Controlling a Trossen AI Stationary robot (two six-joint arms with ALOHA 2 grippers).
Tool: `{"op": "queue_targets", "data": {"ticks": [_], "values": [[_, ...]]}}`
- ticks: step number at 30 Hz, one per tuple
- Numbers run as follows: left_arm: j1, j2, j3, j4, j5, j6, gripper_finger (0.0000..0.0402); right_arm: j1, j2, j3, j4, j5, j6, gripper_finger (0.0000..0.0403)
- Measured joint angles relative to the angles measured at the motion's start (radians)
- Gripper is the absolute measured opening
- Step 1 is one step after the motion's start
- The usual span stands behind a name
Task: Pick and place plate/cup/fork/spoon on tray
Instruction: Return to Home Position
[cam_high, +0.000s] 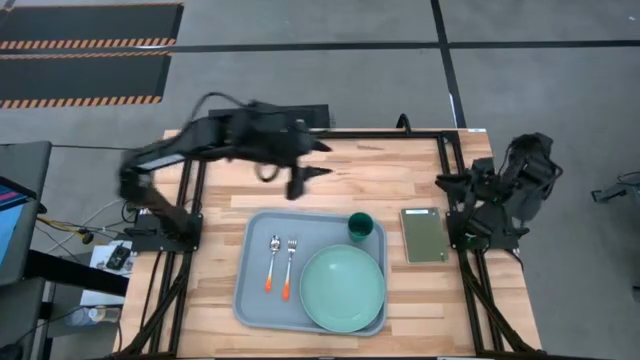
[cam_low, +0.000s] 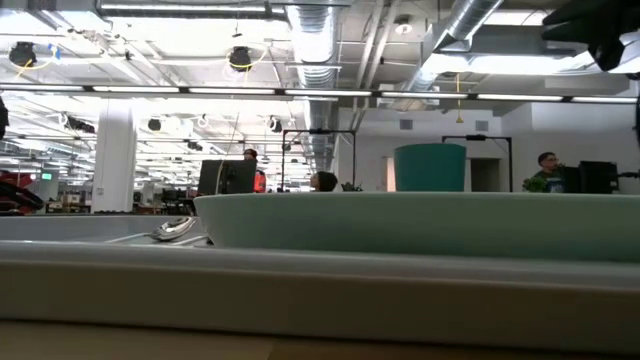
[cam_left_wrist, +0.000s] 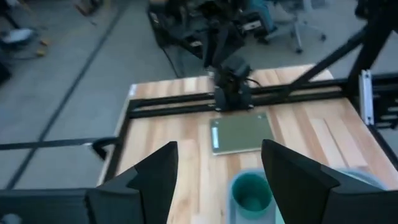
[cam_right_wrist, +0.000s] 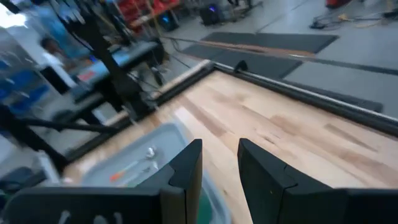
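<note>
- High view: pale blue-grey tray (cam_high: 258, 290) in the lower centre of the frame on the bench (cam_high: 380, 175); mint plate (cam_high: 343, 288) filling the tray's lower right, dark teal cup (cam_high: 360, 225) at its upper right corner, spoon (cam_high: 273, 263) and fork (cam_high: 289, 268) side by side on its left part, orange handles toward the frame's bottom.
- Same view: left gripper (cam_high: 318, 160) above centre, over bare bench above the tray, fingers parted and empty; right gripper (cam_high: 447, 182) folded at the right bench edge, beside a grey-green pad (cam_high: 424, 234) lying right of the tray.
- Low view: tray rim across the foreground, plate (cam_low: 420, 225) rising behind it, cup (cam_low: 430, 168) showing above the plate's rim, a silver utensil head at centre left, which one not clear; people far off in the room.
- Left wrist view: fingers (cam_left_wrist: 155, 177) wide apart, nothing between; cup (cam_left_wrist: 251, 193) at lower centre, pad (cam_left_wrist: 241, 132) beyond it at mid-frame.
- Right wrist view: fingers (cam_right_wrist: 186, 168) slightly apart, holding nothing; tray (cam_right_wrist: 165, 140) at lower left with the two orange-handled utensils on it.
</note>
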Motion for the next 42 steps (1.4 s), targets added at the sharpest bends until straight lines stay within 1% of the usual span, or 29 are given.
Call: {"op": "queue_targets", "data": {"ticks": [2,3,7,10,12,13,16,19,23,26,29,33,37,42], "values": [[0.005,-0.123,-0.167,0.095,-0.026,-0.016,0.0220,0.040,-0.055,0.000,0.004,0.041,-0.027,0.0129],[0.004,-0.197,-0.273,0.165,-0.039,-0.026,0.0220,0.062,-0.076,-0.002,0.010,0.069,-0.041,0.0129],[0.004,-0.503,-0.756,0.496,-0.142,-0.077,0.0220,0.156,-0.152,-0.060,0.042,0.199,-0.085,0.0129],[0.005,-0.724,-1.086,0.677,-0.200,-0.130,0.0220,0.234,-0.205,-0.123,0.040,0.272,-0.056,0.0129],[0.004,-0.865,-1.268,0.757,-0.219,-0.200,0.0220,0.292,-0.239,-0.164,0.038,0.325,-0.023,0.0129],[0.003,-0.929,-1.341,0.791,-0.225,-0.239,0.0220,0.318,-0.257,-0.180,0.028,0.333,-0.009,0.0129],[0.004,-1.122,-1.518,0.854,-0.234,-0.336,0.0220,0.374,-0.311,-0.206,-0.001,0.334,0.033,0.0129],[0.004,-1.288,-1.640,0.875,-0.209,-0.375,0.0220,0.403,-0.327,-0.219,-0.005,0.334,0.022,0.0129],[0.004,-1.470,-1.752,0.862,-0.167,-0.425,0.0220,0.422,-0.307,-0.221,-0.019,0.335,-0.004,0.0129],[0.004,-1.579,-1.819,0.814,-0.155,-0.461,0.0220,0.428,-0.299,-0.234,-0.020,0.334,-0.003,0.0129],[0.004,-1.666,-1.880,0.795,-0.155,-0.507,0.0220,0.407,-0.300,-0.235,-0.019,0.334,0.015,0.0129],[0.003,-1.663,-1.934,0.788,-0.153,-0.530,0.0220,0.383,-0.300,-0.251,-0.019,0.334,0.017,0.0129],[0.003,-1.644,-1.975,0.797,-0.162,-0.532,0.0220,0.359,-0.300,-0.309,0.020,0.334,0.020,0.0129],[0.003,-1.644,-2.006,0.824,-0.148,-0.534,0.0220,0.355,-0.300,-0.407,0.167,0.334,0.019,0.0129]]}}
